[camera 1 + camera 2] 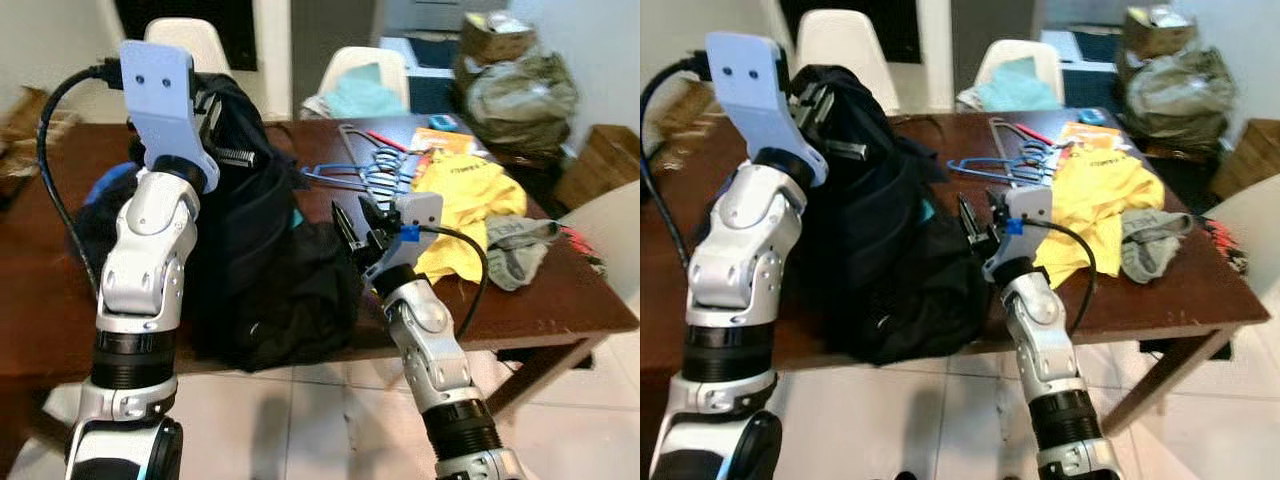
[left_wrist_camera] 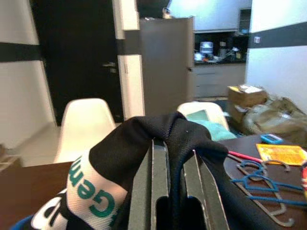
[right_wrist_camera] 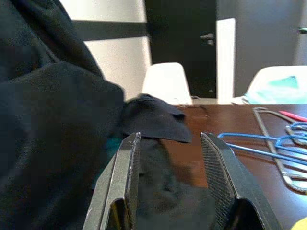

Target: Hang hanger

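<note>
Left eye view has the dark wooden table [image 1: 560, 300] running across the room, with white chairs [image 1: 365, 70] behind it. A black garment [image 1: 265, 270] is heaped at its near edge, one fold lifted high. The left gripper [image 2: 171, 177] has that fold pinched, its fingers nearly together around the cloth. A yellow shirt [image 1: 470, 195] lies to the right, beside a grey cloth [image 1: 515, 250]. Blue and metal hangers [image 1: 360, 170] lie flat mid-table, beyond the garment. The right gripper [image 3: 180, 179] hovers just beside the heap, jaws spread wide, holding nothing.
</note>
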Controlling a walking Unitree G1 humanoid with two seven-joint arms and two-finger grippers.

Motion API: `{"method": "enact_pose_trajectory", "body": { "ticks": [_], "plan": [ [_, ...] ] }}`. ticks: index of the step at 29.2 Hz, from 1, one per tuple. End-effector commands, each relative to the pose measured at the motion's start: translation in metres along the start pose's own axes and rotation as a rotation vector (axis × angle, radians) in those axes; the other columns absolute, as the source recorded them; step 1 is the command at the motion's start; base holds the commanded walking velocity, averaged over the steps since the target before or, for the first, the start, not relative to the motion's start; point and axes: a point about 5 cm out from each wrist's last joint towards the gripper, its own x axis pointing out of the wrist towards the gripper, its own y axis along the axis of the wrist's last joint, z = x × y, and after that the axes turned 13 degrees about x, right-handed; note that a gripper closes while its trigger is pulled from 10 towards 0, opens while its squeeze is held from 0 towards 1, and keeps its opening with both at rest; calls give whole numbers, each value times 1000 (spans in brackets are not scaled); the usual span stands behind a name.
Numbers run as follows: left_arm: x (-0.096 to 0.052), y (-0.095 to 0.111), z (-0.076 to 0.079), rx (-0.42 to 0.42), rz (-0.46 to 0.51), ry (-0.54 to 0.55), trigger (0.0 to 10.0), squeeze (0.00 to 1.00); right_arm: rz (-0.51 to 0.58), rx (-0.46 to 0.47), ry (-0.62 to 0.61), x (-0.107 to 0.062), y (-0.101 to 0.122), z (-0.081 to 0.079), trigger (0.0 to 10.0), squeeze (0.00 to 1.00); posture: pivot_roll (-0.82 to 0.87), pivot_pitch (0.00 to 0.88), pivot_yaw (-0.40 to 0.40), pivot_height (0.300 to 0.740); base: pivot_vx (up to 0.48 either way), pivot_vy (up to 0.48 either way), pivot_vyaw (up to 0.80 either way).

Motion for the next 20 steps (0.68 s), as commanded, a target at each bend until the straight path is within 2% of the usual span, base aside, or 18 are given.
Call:
{"method": "enact_pose_trajectory", "body": {
  "ticks": [1,20],
  "plan": [
    [0,6,3,-9,21,-14,10000,0,13,2,-12,-1,4,2,10000,0,14,90,-11,740,-255,0,0],
    [-2,6,0,-8,15,-16,10000,0,8,0,-13,-2,4,2,10000,0,12,95,-15,740,0,0,0]
  ]
}}
